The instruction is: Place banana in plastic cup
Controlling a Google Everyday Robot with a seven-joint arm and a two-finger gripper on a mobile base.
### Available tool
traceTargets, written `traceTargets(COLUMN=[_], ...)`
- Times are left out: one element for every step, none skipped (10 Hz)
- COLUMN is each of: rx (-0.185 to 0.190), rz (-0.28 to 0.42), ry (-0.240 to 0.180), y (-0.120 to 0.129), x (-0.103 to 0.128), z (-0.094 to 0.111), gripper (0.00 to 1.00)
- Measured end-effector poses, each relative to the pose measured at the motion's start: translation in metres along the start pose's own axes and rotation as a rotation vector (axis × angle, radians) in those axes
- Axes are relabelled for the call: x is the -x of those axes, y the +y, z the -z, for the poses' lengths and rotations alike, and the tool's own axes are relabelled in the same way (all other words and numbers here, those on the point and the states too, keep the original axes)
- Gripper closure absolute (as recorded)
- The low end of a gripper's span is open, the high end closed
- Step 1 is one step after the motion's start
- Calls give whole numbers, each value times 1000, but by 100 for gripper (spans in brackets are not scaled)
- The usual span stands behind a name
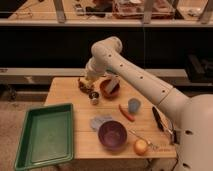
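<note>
Wooden surface [62,92], dark shelves [45,22] behind. Gripper [86,83] at 11 o'clock, grasp cannot tell; cup [134,105] at 3 o'clock; banana placing seemingly pending.

Arm [136,76] arches left, gripper [86,83] pointing down.
</note>
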Motion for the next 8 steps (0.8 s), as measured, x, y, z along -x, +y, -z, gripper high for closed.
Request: traceTargets(rx=[-2, 1, 1, 2, 18, 34, 50, 74], rz=[1, -4, -4, -6, -33, -65, -93, -136], ry=[-1, 1, 1, -3, -18, -33, -42, -57], y=[-1, 2, 2, 2, 7, 16, 29, 53], x=[0, 0, -1, -1, -3, -3, -4, -3], z=[0, 1, 1, -1, -4, -11, -14, -15], gripper=[100, 100, 100, 100, 100, 100, 100, 100])
